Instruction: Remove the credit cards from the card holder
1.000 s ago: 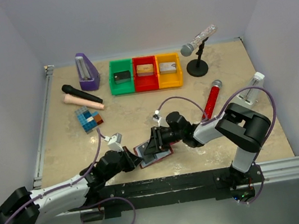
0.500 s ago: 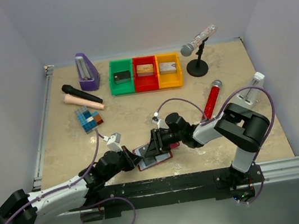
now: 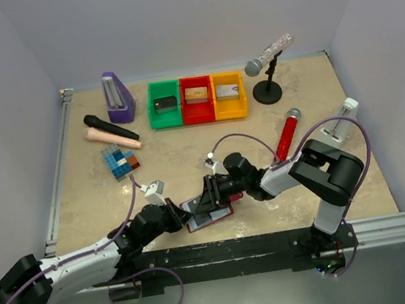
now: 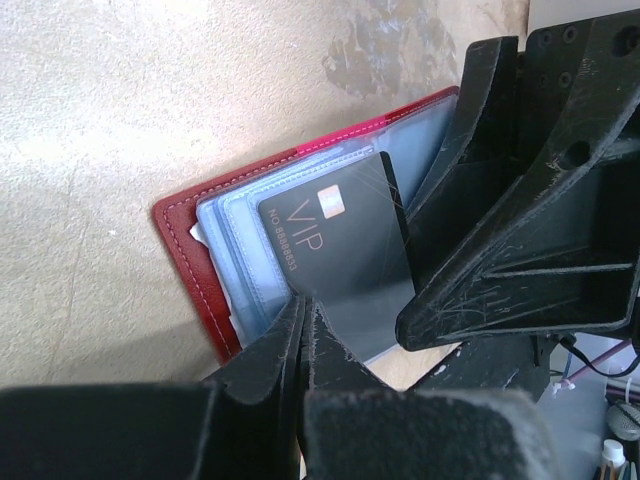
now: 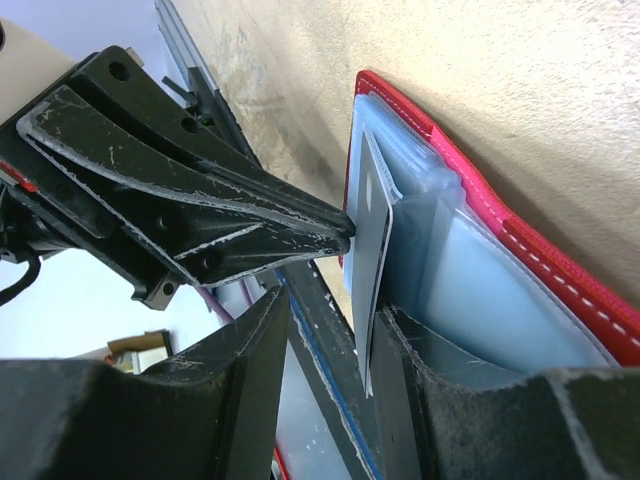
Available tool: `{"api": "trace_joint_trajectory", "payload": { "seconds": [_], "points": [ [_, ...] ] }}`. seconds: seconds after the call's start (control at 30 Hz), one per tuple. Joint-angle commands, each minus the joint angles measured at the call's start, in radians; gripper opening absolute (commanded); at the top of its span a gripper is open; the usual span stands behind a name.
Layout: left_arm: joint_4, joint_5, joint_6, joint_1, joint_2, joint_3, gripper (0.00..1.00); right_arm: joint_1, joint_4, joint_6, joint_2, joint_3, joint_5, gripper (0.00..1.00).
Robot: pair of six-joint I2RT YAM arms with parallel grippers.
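One black card (image 4: 335, 255), between the right hand's parted jaws, sits partway out of the card holder (image 4: 190, 250) open on the worktop (image 4: 120, 100); left hand, jaws shut, pins the card holder, so draw straight along the pocket, slowly.

The left arm (image 3: 88, 259) stretches low toward the right, and the left gripper (image 3: 185, 218) is pressed shut on the card holder at a black card's edge. The right arm (image 3: 287, 173) reaches low toward the left. The right gripper (image 3: 210, 197) meets the left tip to tip, jaws apart.

Robotics lab cell: 3 plain lilac walls (image 3: 189, 15) around a marbled tabletop (image 3: 179, 148) edged with aluminium rail (image 3: 384, 225).
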Motion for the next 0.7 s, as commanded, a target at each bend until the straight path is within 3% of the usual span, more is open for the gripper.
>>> {"api": "trace_joint_trajectory", "payload": {
  "seconds": [0.0, 0.3, 0.67],
  "points": [
    [0.075, 0.000, -0.012, -0.005, 0.034, -0.050, 0.00, 0.013, 0.052, 0.009, 0.017, 0.051, -0.053, 0.41],
    [0.099, 0.011, -0.007, -0.005, 0.048, -0.050, 0.00, 0.023, 0.015, -0.004, 0.022, 0.072, -0.055, 0.41],
    [-0.056, -0.054, -0.041, -0.005, -0.092, -0.089, 0.02, 0.023, -0.015, -0.016, -0.027, 0.046, -0.040, 0.41]
  ]
}}
